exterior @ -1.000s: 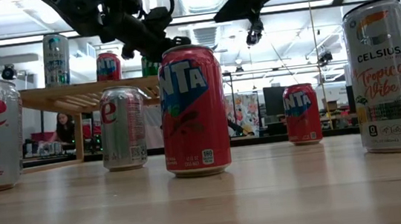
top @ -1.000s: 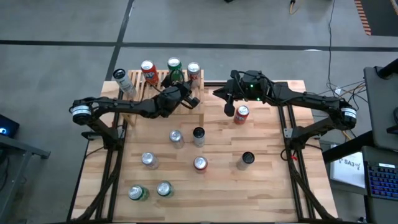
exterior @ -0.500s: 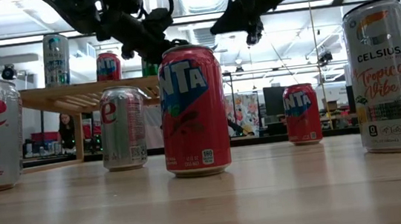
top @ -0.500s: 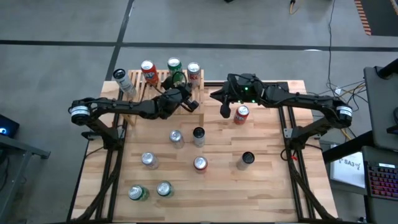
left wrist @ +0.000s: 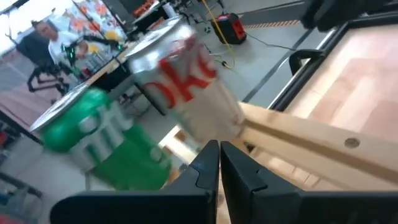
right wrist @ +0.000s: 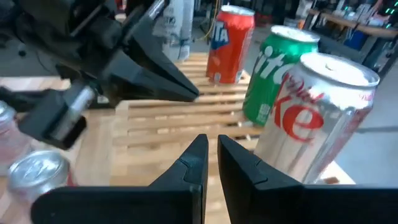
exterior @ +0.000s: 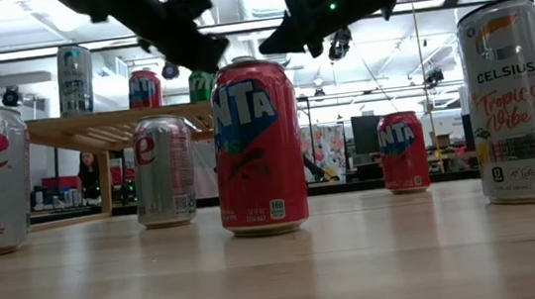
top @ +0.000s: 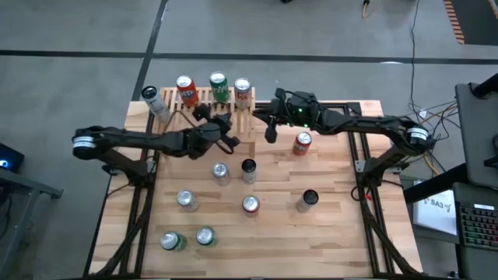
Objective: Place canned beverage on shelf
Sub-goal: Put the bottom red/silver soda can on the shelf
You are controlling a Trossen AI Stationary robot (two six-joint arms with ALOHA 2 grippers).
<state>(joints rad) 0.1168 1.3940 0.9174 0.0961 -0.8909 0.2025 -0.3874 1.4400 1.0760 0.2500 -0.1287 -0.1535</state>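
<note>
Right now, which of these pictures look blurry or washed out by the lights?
Left wrist view: the Diet Coke can and green Sprite can smear with motion blur. Low view: bright ceiling lights glare behind the arms, leaving them as dark silhouettes; the red Fanta can is sharp. High view: even light, soft shadows.

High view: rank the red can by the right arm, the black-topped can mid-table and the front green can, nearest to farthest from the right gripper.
From the right gripper:
1. Red can, just to its right.
2. Black-topped can, mid-table, toward the front.
3. Green can, front left corner.
</note>
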